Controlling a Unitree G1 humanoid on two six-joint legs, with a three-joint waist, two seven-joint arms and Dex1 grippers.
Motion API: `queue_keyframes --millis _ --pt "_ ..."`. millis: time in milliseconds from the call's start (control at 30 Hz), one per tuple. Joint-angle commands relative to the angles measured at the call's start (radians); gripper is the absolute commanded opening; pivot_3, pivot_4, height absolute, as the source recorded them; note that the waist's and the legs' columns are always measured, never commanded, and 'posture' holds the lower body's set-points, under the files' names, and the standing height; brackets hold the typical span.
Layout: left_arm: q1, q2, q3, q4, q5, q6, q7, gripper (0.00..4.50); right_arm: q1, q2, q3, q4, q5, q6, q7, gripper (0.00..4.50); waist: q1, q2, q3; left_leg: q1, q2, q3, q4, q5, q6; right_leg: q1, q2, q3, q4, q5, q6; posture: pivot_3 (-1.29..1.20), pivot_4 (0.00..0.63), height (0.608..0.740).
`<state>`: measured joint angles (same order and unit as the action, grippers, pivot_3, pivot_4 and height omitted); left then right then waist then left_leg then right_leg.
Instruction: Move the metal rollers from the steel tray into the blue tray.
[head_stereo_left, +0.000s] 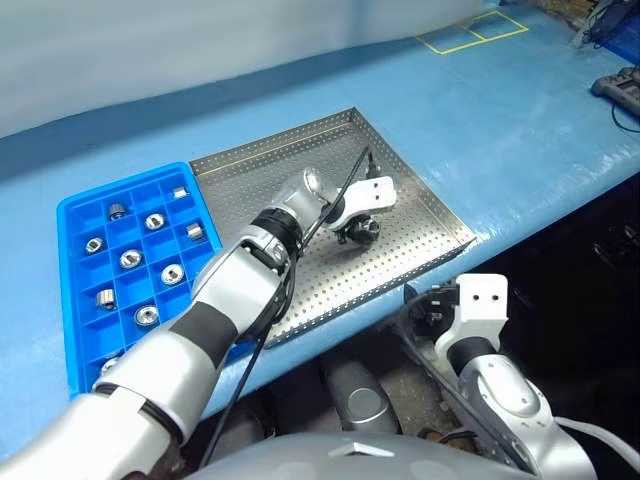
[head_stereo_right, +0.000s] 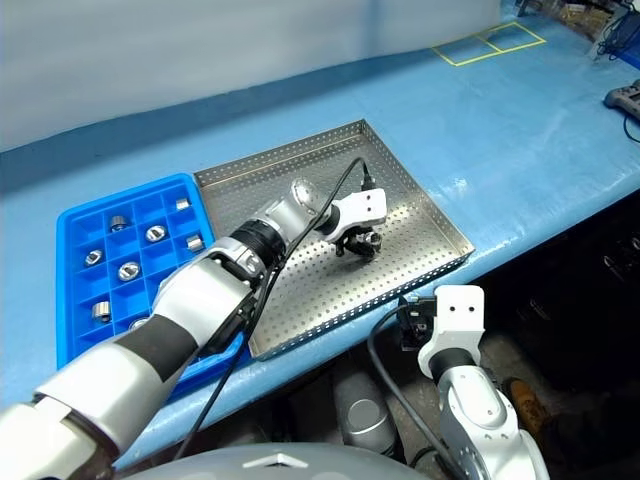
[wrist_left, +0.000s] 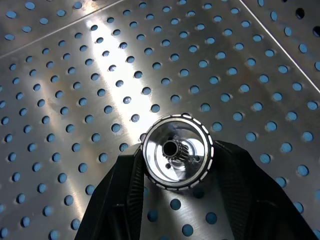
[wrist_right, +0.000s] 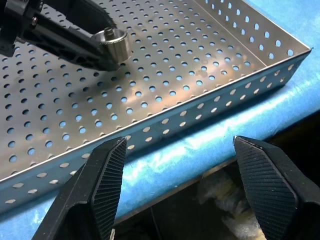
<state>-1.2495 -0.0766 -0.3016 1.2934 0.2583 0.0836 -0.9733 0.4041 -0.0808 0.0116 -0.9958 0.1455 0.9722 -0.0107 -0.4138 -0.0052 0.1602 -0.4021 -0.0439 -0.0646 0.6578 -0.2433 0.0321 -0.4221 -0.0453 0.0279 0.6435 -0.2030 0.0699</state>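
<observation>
One metal roller (wrist_left: 177, 152), shiny with a dark centre hole, sits between the black fingers (wrist_left: 122, 195) of my left gripper (head_stereo_left: 362, 232), which is shut on it just over the floor of the steel tray (head_stereo_left: 400, 275). That grip also appears in the right wrist view, on the roller (wrist_right: 116, 44). The blue tray (head_stereo_left: 70, 250) lies left of the steel tray and holds several rollers (head_stereo_left: 131, 258) in its compartments. My right gripper (wrist_right: 180, 165) is open and empty, just off the table's front edge, facing the steel tray's near rim (wrist_right: 165, 122).
Both trays rest on a blue-covered table (head_stereo_left: 520, 130). A yellow taped rectangle (head_stereo_left: 472, 30) marks the far right of the table. A dark device (head_stereo_left: 618, 88) lies at the right edge. The table's front edge (head_stereo_left: 560, 215) runs close in front of the steel tray's near corner.
</observation>
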Motion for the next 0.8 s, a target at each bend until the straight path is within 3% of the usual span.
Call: queue_keyframes --millis 33,200,300,633,800 --pt "-0.082 0.017 0.138 -0.073 -0.125 -0.002 0.039 1.85 -0.029 -0.008 0.005 -0.027 0.004 0.012 0.002 3.62 0.007 0.000 0.000 0.000 0.000 0.000 0.000 0.000 0.000 0.000 0.000 0.000 0.000 0.000 0.000 -0.40 0.150 0.740" --pt "-0.086 0.088 0.280 -0.188 -0.249 0.004 0.092 1.85 -0.119 -0.016 0.036 -0.048 -0.002 0.035 -0.008 3.62 0.017 0.000 0.000 0.000 0.000 0.001 0.002 0.000 0.000 0.000 0.000 0.001 0.000 0.001 0.002 -0.35 0.150 0.740" --pt "-0.019 0.142 0.321 -0.348 -0.290 0.032 0.137 1.85 -0.185 -0.028 0.068 -0.051 -0.004 0.043 -0.007 3.62 0.027 0.001 0.000 0.001 0.001 0.002 0.002 0.000 0.000 0.001 0.000 0.002 0.001 0.002 0.003 -0.32 0.150 0.740" --pt "0.479 0.398 0.328 -1.176 -0.351 0.288 0.168 1.85 -0.379 -0.043 0.191 0.043 0.013 0.071 0.027 3.62 0.136 0.002 -0.001 0.001 0.001 0.006 0.003 0.000 0.000 -0.005 0.001 0.013 0.007 0.007 -0.004 -0.22 0.150 0.740" --pt "0.633 0.536 0.319 -1.352 -0.386 0.373 0.113 1.85 -0.403 -0.058 0.227 0.091 0.012 0.075 0.050 3.62 0.216 0.001 -0.001 0.001 0.000 0.005 0.004 0.000 -0.001 -0.006 0.000 0.013 0.006 0.008 -0.007 -0.20 0.150 0.740"
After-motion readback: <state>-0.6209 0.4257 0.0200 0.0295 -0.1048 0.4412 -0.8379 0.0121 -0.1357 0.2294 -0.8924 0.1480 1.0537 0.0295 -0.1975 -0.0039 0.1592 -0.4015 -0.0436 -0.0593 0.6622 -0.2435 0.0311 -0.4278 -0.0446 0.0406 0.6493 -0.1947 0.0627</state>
